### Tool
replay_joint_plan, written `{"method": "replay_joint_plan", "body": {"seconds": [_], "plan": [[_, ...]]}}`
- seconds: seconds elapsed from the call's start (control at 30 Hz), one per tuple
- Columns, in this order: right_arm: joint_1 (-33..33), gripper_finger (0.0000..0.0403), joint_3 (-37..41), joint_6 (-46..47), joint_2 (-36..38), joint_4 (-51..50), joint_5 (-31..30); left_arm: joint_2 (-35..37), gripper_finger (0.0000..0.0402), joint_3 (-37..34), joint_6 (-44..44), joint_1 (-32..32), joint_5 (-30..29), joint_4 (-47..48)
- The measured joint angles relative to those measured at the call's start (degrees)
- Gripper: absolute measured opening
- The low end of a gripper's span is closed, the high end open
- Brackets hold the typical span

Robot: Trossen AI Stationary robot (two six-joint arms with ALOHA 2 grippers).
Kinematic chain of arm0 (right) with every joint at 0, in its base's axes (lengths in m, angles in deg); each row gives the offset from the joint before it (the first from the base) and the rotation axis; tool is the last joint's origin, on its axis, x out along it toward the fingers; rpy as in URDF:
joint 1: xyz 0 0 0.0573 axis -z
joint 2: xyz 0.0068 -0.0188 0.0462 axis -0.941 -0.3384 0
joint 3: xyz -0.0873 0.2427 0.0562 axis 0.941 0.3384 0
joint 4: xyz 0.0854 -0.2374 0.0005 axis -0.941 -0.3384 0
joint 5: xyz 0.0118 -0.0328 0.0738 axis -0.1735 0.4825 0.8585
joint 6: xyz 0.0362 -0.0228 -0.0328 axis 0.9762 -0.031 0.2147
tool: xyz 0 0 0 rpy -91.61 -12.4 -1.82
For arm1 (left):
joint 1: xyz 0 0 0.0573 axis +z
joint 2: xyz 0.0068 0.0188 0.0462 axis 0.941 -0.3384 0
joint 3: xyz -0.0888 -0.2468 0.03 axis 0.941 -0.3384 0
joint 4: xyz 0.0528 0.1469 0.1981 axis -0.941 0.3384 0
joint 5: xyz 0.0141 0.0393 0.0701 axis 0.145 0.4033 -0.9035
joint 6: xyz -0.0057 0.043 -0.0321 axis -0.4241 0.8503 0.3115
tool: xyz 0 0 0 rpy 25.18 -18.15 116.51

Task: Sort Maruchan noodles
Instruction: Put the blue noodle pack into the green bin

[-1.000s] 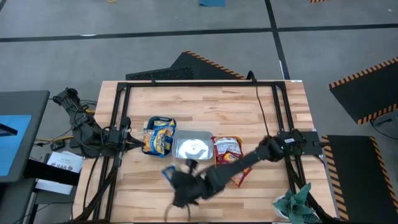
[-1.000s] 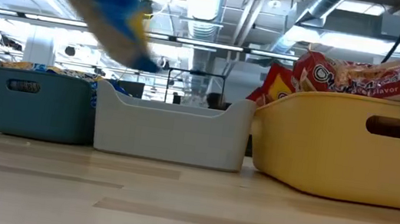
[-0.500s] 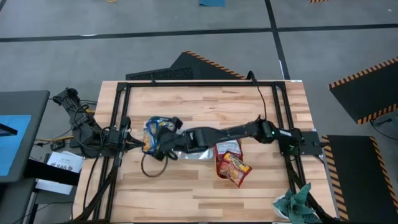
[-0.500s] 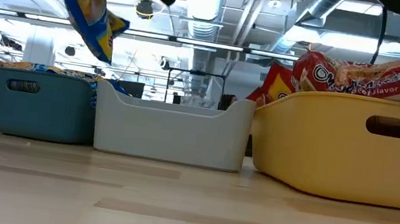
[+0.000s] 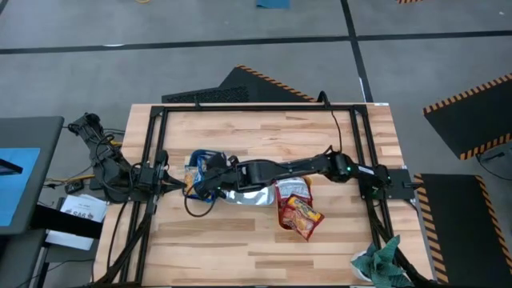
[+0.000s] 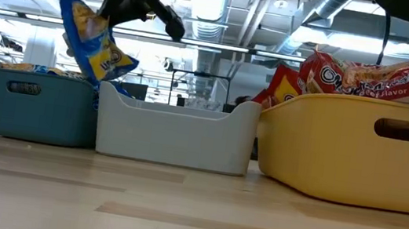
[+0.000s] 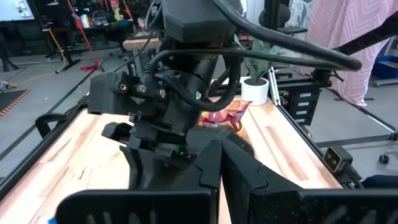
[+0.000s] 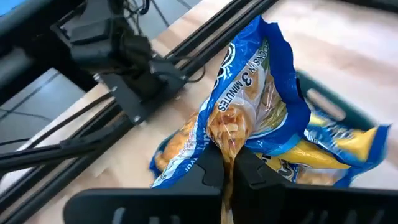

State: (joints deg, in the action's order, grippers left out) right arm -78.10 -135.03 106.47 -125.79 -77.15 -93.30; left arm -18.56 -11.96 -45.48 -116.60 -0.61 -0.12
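From above, the right arm reaches across the tabletop (image 5: pixel 264 132), its right claw (image 5: pixel 210 178) above the teal bin (image 5: pixel 192 170) that holds the yellow-and-blue packets, while red packets (image 5: pixel 294 202) fill and spill over the yellow bin; the left claw (image 5: pixel 164 178) waits clenched just beside the teal bin. At tabletop level, the yellow-and-blue Maruchan packet (image 6: pixel 94 41) hangs tilted over the teal bin's rim, beside the light grey bin (image 6: pixel 177 133), with open air below for a drop. The right wrist view shows the fingers (image 8: pixel 208 167) pinching the packet's edge above like-coloured packets, presumably to sort by colour.

Three bins in a row — teal bin (image 6: pixel 41 106), light grey bin (image 6: pixel 175 130), yellow bin (image 6: pixel 358 150).
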Motion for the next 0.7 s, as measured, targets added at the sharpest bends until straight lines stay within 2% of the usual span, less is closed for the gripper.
{"method": "replay_joint_plan", "body": {"seconds": [0.23,0.47,0.7], "plan": [[0.44,0.0038,-0.03,2.14,0.01,-0.65,1.32,0.02,0.0,0.0,-0.45,0.01,0.0,0.0],[0.96,0.0076,-0.08,1.58,0.01,4.5,1.22,0.0,0.0,0.0,-0.45,0.01,0.0,0.0],[1.2,0.0156,-0.08,1.22,0.01,4.47,1.2,0.01,0.0,0.0,-0.51,0.01,0.0,0.0]]}}
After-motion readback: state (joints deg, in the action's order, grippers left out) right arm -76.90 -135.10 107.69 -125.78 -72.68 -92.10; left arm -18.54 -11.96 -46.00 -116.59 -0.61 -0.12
